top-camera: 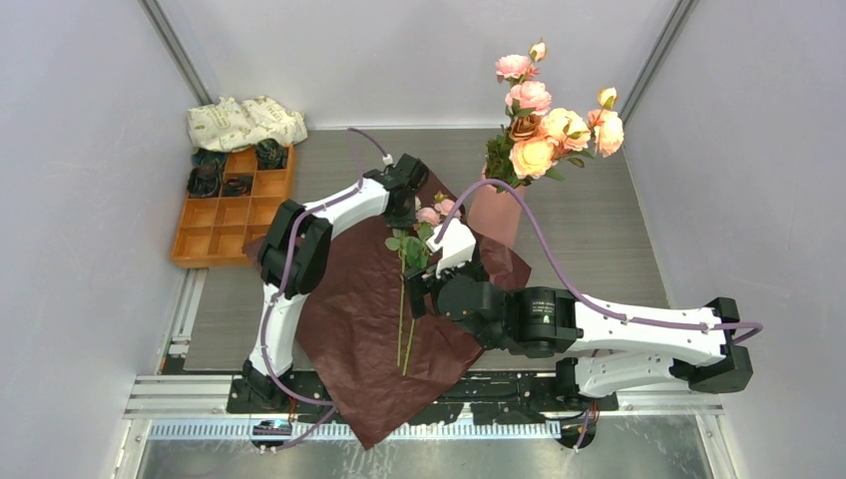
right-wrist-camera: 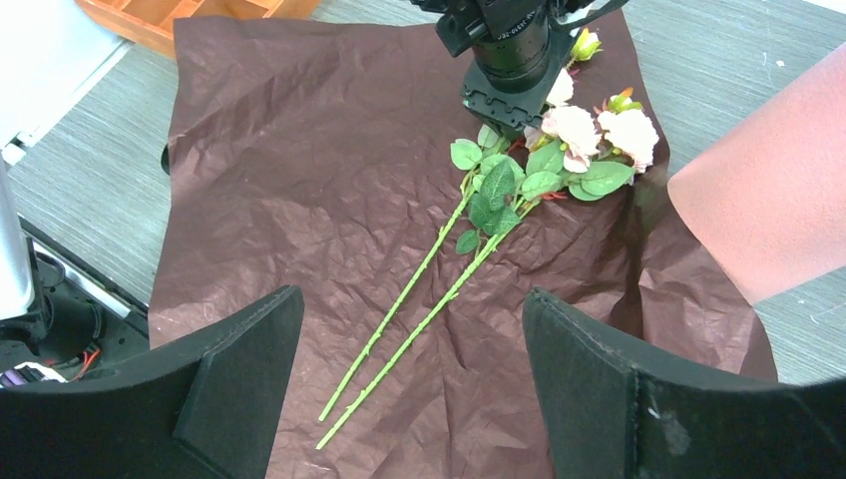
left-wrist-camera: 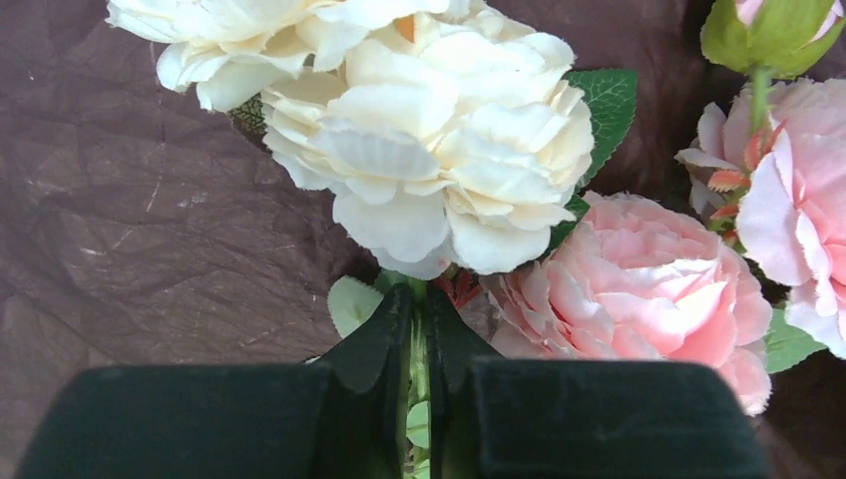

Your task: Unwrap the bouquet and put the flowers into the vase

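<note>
The bouquet's maroon paper (top-camera: 349,339) lies spread flat on the table. Two flowers (right-wrist-camera: 574,135) rest on it, and their long green stems (right-wrist-camera: 431,311) run toward the near edge. My left gripper (left-wrist-camera: 423,319) is shut on the stem just under a cream rose (left-wrist-camera: 439,130), beside a pink rose (left-wrist-camera: 638,289); from above it sits at the paper's far end (top-camera: 406,218). My right gripper (right-wrist-camera: 414,349) hangs open above the lower stems and touches nothing. The salmon-pink vase (top-camera: 496,212) stands upright at the paper's right corner and holds several roses (top-camera: 544,120).
An orange compartment tray (top-camera: 214,225) with dark items sits at the back left, with a cream patterned cloth bundle (top-camera: 244,122) behind it. Grey walls close in both sides. The right arm (top-camera: 619,329) stretches across the near right of the table.
</note>
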Motion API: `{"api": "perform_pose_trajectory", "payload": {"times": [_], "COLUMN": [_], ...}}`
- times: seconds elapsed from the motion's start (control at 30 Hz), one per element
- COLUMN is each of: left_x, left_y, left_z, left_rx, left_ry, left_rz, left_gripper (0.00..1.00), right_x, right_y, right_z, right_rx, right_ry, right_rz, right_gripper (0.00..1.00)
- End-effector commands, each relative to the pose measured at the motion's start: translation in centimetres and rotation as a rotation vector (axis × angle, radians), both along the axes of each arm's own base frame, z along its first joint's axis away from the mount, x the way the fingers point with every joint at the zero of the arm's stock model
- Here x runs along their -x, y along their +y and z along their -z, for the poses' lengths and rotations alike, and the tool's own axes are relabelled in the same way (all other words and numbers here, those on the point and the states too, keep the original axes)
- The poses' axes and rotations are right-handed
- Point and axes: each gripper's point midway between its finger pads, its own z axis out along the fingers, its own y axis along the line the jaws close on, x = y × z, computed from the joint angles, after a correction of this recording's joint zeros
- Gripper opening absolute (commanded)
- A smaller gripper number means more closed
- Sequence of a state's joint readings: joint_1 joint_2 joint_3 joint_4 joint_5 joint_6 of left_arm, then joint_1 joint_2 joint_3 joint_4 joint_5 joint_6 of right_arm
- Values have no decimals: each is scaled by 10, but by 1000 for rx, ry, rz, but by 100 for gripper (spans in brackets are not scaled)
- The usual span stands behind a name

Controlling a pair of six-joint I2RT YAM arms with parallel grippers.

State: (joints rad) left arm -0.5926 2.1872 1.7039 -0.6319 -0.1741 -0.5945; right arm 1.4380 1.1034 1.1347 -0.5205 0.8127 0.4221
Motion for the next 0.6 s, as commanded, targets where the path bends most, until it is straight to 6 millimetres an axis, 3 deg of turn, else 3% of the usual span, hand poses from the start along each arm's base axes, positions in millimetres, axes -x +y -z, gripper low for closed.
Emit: {"api": "perform_pose_trajectory", "payload": {"times": [0.0,0.07,0.17,0.37,0.57], "left_x": [-7,-9,-13,-15,-2], "left_y": [8,13,24,49,67], "left_z": [-4,-16,-49,-139,-238], "left_rx": [-24,-19,-4,8,74], "left_ry": [-10,-34,-103,-273,-472], "left_rz": [-18,-31,-55,-82,-82], "left_gripper": [4,0,0,0,0], "right_x": [-2,-2,-1,0,0], "right_y": [-4,-6,-8,-6,-12], "right_z": [-20,-22,-23,-24,-30], "right_rx": [-93,-100,-113,-131,-147], "right_ry": [-17,-16,-17,-12,-21], "right_rz": [27,27,28,18,25], "right_gripper": [86,86,86,86,86]}}
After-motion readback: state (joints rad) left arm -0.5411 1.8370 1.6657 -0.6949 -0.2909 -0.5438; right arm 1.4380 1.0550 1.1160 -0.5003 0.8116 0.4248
